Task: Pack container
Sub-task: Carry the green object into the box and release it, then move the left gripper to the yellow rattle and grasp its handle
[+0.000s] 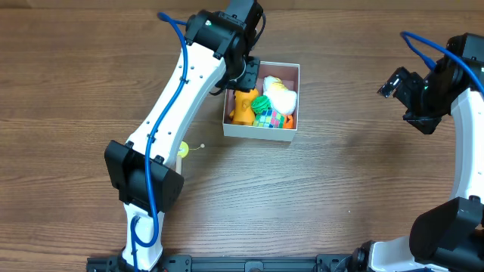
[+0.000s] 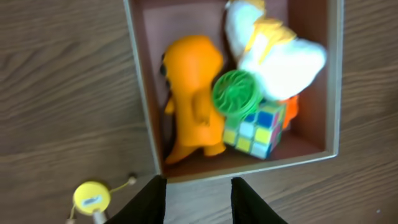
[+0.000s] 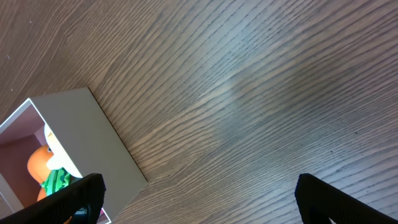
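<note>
The container [image 1: 257, 131] is a square white box with a pink inside, at the table's middle. It holds an orange figure [image 1: 242, 108], a green ball [image 1: 261, 103], a colour cube [image 1: 269, 119] and a white-and-yellow plush [image 1: 280, 94]. My left gripper [image 1: 246, 73] hangs above the box's back left part. In the left wrist view its fingers [image 2: 198, 200] are open and empty, with the box [image 2: 144, 93] and the toys beyond them. My right gripper [image 1: 404, 94] is far to the right, wide open and empty [image 3: 199, 199]; the box wall [image 3: 87, 134] shows at that view's left.
A small yellow round toy with thin stalks [image 1: 184, 149] lies on the wooden table to the front left of the box, beside my left arm; it also shows in the left wrist view [image 2: 91, 197].
</note>
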You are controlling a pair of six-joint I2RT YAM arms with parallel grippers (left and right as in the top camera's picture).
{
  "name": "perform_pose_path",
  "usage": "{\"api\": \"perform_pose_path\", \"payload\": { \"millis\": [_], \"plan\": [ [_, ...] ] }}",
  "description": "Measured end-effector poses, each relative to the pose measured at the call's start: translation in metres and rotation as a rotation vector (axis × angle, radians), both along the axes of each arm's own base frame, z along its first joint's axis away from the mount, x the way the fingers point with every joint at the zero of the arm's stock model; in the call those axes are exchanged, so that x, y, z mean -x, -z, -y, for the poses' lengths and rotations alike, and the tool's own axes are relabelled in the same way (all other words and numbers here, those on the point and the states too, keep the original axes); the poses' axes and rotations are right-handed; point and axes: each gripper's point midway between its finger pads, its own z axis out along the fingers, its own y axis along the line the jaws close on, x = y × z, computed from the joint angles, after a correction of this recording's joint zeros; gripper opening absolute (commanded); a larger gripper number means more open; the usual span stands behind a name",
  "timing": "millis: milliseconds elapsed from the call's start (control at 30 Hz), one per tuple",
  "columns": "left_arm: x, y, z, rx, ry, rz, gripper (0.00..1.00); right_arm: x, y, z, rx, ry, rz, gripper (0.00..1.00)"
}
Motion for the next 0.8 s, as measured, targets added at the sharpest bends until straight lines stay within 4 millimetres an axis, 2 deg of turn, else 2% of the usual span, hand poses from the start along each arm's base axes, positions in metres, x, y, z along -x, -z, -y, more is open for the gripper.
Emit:
{"api": "perform_pose_path", "payload": {
  "millis": [67,233,300,400,600,800],
  "plan": [
    [0.006,0.002,-0.008,-0.033,-0.003,-0.023,0.39,0.0,0.0,0.0,0.0,0.0,0.0,1.0],
    [0.011,0.003,-0.022,-0.074,-0.018,-0.054,0.48,0.0,0.0,0.0,0.0,0.0,0.0,1.0],
    [0.009,-0.004,-0.028,-0.074,-0.025,-0.044,0.53,0.0,0.0,0.0,0.0,-0.001,0.0,1.0],
    [0.004,-0.024,-0.038,-0.068,-0.046,-0.007,0.6,0.0,0.0,0.0,0.0,0.0,0.0,1.0],
    [0.005,-0.075,-0.08,-0.105,-0.125,0.104,0.7,0.0,0.0,0.0,0.0,0.0,0.0,1.0],
    [0.024,-0.133,-0.11,-0.074,-0.184,0.249,0.79,0.0,0.0,0.0,0.0,0.0,0.0,1.0]
  ]
}}
